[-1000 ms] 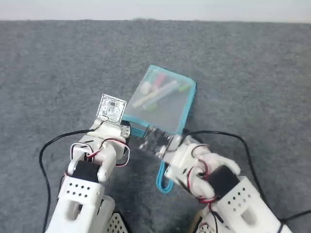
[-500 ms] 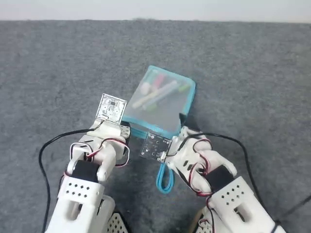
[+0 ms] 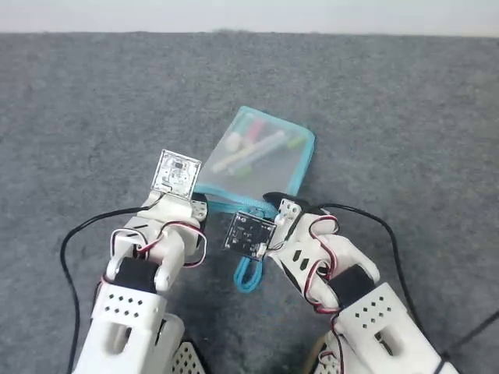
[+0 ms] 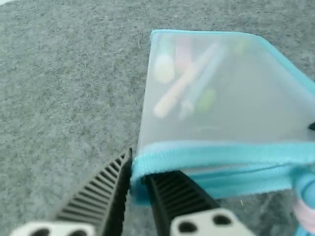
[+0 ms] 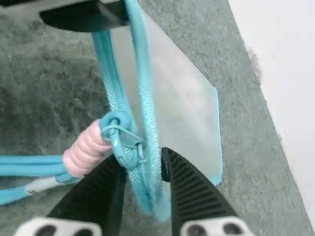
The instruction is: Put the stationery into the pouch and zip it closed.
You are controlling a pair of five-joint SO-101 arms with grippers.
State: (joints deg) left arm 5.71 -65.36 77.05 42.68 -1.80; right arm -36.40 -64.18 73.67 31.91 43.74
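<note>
The translucent pouch (image 3: 261, 164) with teal edging lies on the grey carpet, with several pastel pens (image 3: 249, 149) inside it. My left gripper (image 3: 203, 206) is at the pouch's near left corner, shut on the teal zipper edge (image 4: 142, 169). In the left wrist view the pens (image 4: 184, 83) show through the pouch (image 4: 221, 113). My right gripper (image 3: 274, 204) is at the near edge, right of the left one. Its fingers (image 5: 184, 182) are shut on the teal zipper band beside the zipper pull. A pink bead (image 5: 87, 150) and a teal strap (image 3: 248, 273) hang from the pull.
Grey carpet (image 3: 93, 117) spreads on all sides of the pouch. A pale wall strip (image 3: 249, 15) runs along the far edge. Black cables (image 3: 74, 241) trail beside both arms near the front.
My right gripper has moved left along the pouch's near edge, and the teal strap has shifted left with it. The left arm and the pouch have stayed put.
</note>
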